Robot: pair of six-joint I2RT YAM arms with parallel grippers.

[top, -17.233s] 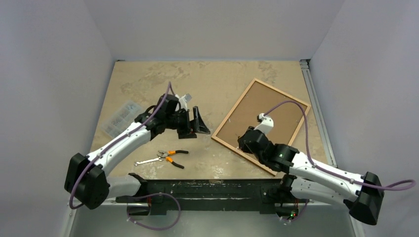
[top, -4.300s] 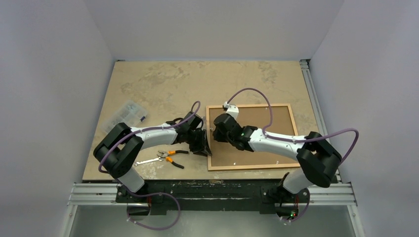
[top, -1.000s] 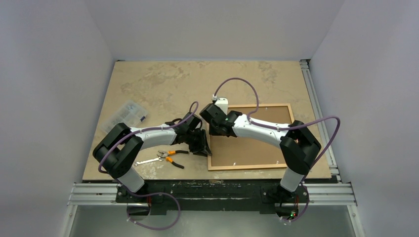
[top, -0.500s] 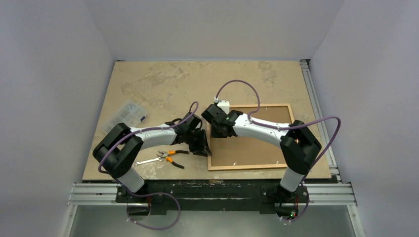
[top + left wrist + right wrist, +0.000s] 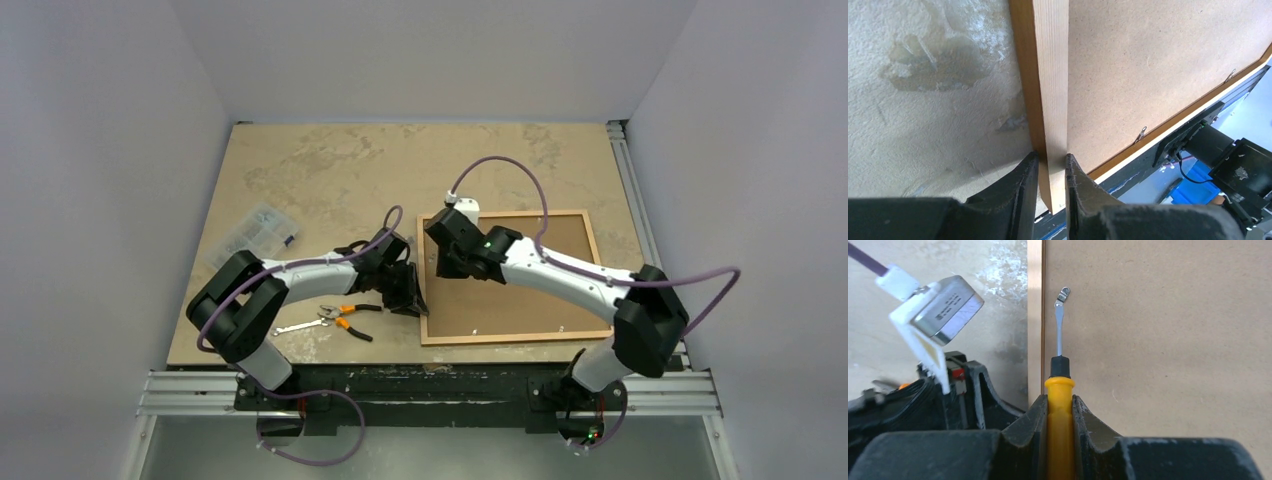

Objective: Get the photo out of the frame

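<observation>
The frame [image 5: 500, 338] lies face down on the table, orange-brown moulding around the photo's plain brown board back [image 5: 520, 300]; the printed side is hidden. My left gripper [image 5: 408, 290] is shut on the frame's left moulding [image 5: 1050, 75] close to the near corner, one finger on each side [image 5: 1052, 162]. My right gripper [image 5: 1060, 402] is shut on a yellow-handled screwdriver [image 5: 1060, 415]. Its blade lies along the board just inside the left moulding [image 5: 1034, 315], with the tip at a small metal tab [image 5: 1063, 294]. From above, the right gripper [image 5: 447, 262] sits over the frame's upper left part.
Orange-handled pliers [image 5: 345, 318] and a small wrench [image 5: 295, 326] lie left of the frame, near the left arm. A clear plastic box [image 5: 250, 235] sits at the table's left edge. More metal tabs [image 5: 1140, 133] stand along the frame's near side.
The right gripper with the screwdriver has shifted a little to the left and farther away, over the frame's upper left part. The left gripper has closed on the frame's moulding.
</observation>
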